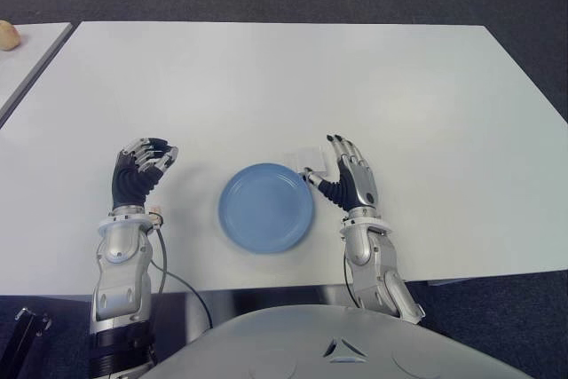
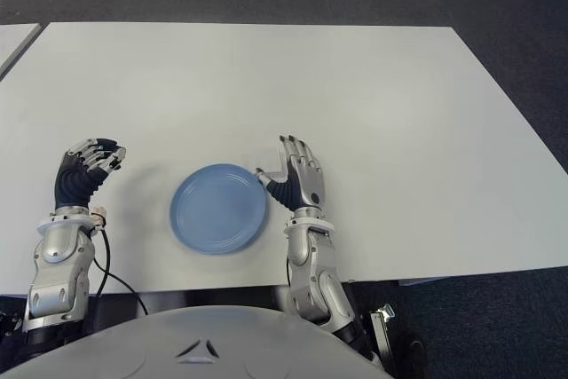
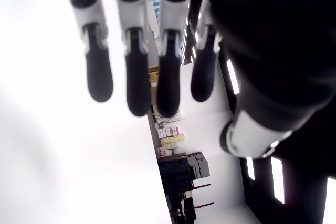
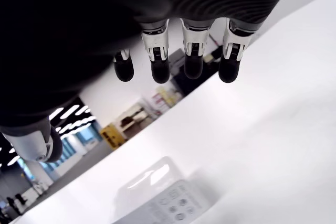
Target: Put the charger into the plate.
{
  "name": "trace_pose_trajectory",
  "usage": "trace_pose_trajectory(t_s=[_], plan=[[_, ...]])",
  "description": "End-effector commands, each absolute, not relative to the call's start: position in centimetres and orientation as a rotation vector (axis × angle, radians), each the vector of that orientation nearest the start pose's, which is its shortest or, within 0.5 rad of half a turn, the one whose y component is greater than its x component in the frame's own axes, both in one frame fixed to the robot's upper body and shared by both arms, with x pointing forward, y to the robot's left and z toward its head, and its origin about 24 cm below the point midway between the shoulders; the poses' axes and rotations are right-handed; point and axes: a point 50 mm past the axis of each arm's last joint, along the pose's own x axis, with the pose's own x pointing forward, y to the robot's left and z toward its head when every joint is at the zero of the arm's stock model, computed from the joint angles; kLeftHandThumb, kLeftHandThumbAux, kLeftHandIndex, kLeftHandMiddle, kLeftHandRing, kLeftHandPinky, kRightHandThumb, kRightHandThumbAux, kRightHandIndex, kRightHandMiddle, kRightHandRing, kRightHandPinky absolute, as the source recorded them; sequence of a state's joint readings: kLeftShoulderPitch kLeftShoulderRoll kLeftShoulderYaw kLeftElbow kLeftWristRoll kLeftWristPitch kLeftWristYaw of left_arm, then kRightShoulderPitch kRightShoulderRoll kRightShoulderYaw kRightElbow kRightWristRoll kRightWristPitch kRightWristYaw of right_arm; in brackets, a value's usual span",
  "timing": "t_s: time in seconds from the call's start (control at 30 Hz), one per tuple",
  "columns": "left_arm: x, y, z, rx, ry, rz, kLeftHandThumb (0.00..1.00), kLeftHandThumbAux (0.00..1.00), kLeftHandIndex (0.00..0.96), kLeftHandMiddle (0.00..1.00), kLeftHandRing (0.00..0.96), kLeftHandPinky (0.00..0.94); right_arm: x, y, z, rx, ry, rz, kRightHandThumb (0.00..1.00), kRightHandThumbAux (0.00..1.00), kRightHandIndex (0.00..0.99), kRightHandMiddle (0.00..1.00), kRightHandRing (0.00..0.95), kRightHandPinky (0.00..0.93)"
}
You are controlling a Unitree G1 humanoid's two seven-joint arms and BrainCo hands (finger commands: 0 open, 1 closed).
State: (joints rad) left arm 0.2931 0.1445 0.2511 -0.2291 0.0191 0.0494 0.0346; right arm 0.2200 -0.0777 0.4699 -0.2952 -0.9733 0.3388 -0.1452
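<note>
White charger (image 1: pixel 312 160) flat on the table (image 1: pixel 293 77), at the plate's 1 o'clock rim, right hand (image 1: pixel 351 177) just beside it at its 4 o'clock — fingers spread, empty, blue plate (image 1: pixel 266 208) bare, left hand (image 1: pixel 142 170) at the plate's 9 o'clock — fingers loosely curled, empty.

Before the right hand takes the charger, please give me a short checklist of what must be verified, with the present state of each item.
1. Charger on table, not yet in plate: ok.
2. Blue plate holds nothing: ok.
3. Right hand open, holding nothing: ok.
4. Right hand beside charger: ok; touching it: cannot tell.
5. Left hand on the plate's left side, apart from it: ok.
</note>
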Motion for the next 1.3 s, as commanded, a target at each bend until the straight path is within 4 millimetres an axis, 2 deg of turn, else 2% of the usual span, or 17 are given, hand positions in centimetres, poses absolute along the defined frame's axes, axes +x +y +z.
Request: trace_pose_trajectory(t_s=[0.03,0.47,0.8,1.1,1.3], plan=[[18.31,24.65,3.98,0.225,0.109,0.309,0.706,0.72,0.425,0.465,0.475,0.468,19.41,-8.95,4.41,-0.966,-0.046,0.125,0.077,0.522,0.0,0.0,0.0,0.0],[18.37,24.54,3.97,0.218,0.105,0.306,0.705,0.72,0.424,0.452,0.461,0.449,18.86,-8.97,4.08,-1.072,-0.135,0.311,0.025,0.593,0.0,0.0,0.0,0.0],[18.46,24.48,3.99,0.217,0.098,0.307,0.704,0.72,0.424,0.461,0.473,0.468,18.89,-9.09,3.96,-1.169,-0.06,0.488,0.0,0.615,0.0,0.0,0.0,0.0],[18.58,24.5,4.01,0.193,0.083,0.306,0.703,0.72,0.424,0.462,0.466,0.452,19.11,-9.17,3.91,-1.23,-0.015,0.608,0.0,0.648,0.0,0.114,0.0,0.0],[18.63,24.57,3.97,0.186,0.082,0.304,0.704,0.72,0.424,0.463,0.465,0.455,19.34,-9.1,3.9,-1.257,0.0,0.631,0.0,0.658,0.0,0.15,0.0,0.0]])
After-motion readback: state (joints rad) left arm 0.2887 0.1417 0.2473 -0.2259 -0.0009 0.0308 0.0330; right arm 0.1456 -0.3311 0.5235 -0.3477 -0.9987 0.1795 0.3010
